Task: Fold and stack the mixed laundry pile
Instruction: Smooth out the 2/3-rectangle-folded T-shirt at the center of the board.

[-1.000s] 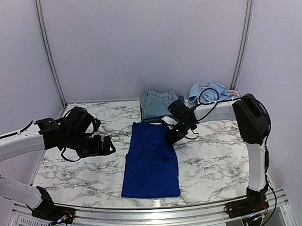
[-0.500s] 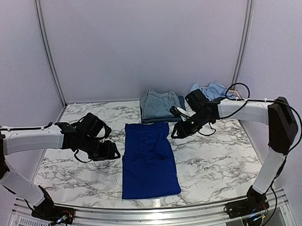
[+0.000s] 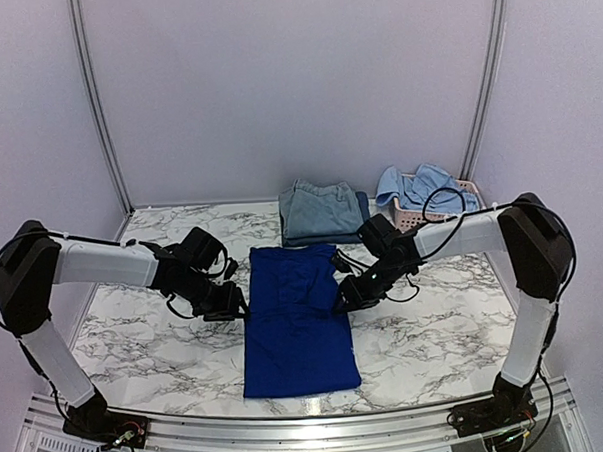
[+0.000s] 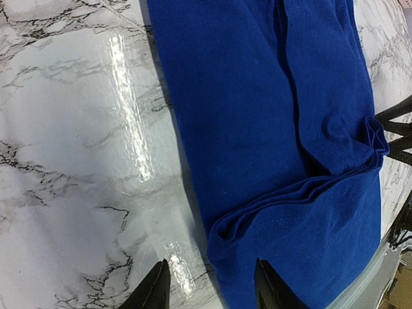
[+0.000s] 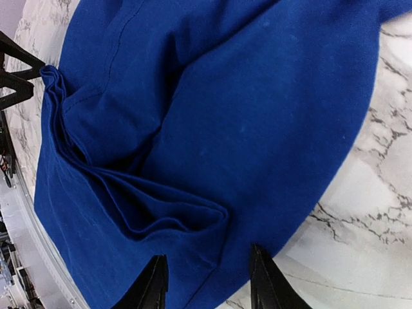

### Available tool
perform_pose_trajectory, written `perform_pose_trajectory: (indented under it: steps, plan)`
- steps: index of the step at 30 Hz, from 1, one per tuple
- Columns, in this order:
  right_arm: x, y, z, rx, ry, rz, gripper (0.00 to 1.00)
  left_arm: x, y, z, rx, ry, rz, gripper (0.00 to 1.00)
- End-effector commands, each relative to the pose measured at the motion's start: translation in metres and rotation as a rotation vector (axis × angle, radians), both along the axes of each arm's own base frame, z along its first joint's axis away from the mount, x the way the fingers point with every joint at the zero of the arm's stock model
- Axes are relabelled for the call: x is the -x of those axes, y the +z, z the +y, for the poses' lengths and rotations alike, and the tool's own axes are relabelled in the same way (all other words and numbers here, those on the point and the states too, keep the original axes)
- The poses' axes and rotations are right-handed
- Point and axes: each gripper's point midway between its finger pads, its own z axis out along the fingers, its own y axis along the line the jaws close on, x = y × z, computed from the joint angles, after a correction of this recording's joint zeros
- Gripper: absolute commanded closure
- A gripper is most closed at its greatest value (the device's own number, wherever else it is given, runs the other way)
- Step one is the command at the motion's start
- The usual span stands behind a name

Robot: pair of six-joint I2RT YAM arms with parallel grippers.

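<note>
A: How far along is the laundry?
B: The faded denim piece (image 3: 316, 210) sits folded at the far edge. The royal-blue T-shirt (image 3: 298, 326) lies mid-table as a long strip and probably needs cross-folds. The light-blue garments (image 3: 420, 186) hang in the pink lattice basket (image 3: 413, 219).
A: And the grippers?
B: The left gripper (image 3: 228, 311) and right gripper (image 3: 343, 302) flank the shirt, fingers part-spread, pinching nothing.
A: What about the room?
B: A white marble-patterned tabletop (image 3: 136, 343) and plain pale walls (image 3: 295, 86).

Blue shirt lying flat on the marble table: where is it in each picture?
Top external: the royal-blue folded T-shirt lies lower centre.
Left wrist: it fills the right side.
Right wrist: it fills the left and middle.
Shared landmark: the white, grey-veined marble tabletop beside it.
</note>
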Motion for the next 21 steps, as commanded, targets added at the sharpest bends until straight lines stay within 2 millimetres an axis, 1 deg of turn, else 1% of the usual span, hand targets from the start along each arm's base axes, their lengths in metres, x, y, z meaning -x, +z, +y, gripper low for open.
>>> perform_pose_trajectory:
  steps: [1, 6, 8, 12, 16, 21]
  plan:
    - [-0.015, 0.017, 0.026, -0.062, 0.027, -0.057, 0.62, -0.010, 0.005, -0.008, 0.035, -0.024, -0.020, 0.54]
    - [-0.021, 0.016, 0.030, -0.043, 0.040, -0.072, 0.67, -0.013, 0.002, -0.010, 0.038, -0.027, -0.011, 0.57]
    - [-0.022, 0.015, 0.030, -0.035, 0.046, -0.075, 0.67, -0.015, 0.002, -0.011, 0.040, -0.027, -0.012, 0.57]
    - [-0.019, 0.007, 0.032, -0.031, 0.063, -0.051, 0.69, -0.019, 0.000, -0.013, 0.045, -0.030, -0.009, 0.57]
    - [-0.012, 0.002, 0.031, -0.032, 0.073, -0.024, 0.68, -0.020, -0.001, -0.017, 0.056, -0.041, -0.003, 0.57]
    - [-0.006, -0.006, 0.027, -0.019, 0.074, -0.004, 0.68, -0.021, -0.001, -0.022, 0.074, -0.064, 0.001, 0.66]
